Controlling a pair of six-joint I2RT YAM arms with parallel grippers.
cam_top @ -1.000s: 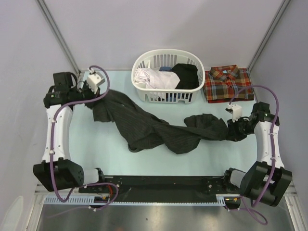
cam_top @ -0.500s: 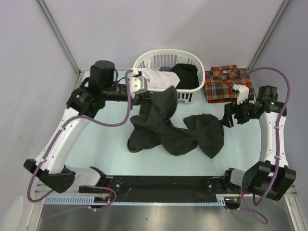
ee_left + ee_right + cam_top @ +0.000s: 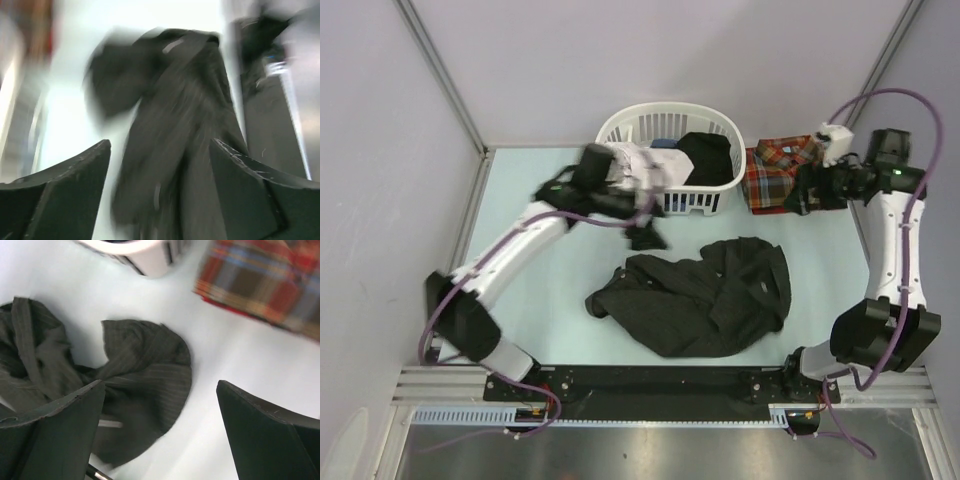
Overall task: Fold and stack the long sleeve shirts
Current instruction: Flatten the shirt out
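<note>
Pinstriped black shirt [image 3: 705, 295] now lies loose in a rumpled heap on the table [image 3: 540, 270], in front of the basket [image 3: 612, 130], unfolded. Both ends have just been let go: left gripper [image 3: 160, 195] and right gripper [image 3: 160, 440] stand with jaws apart, nothing between them. A second ago the shirt was stretched between the two arms; since then the left swung inward and the right withdrew toward the folded plaid shirt [image 3: 775, 178]. Judgement: spread attempt reset; folding not begun.
</note>
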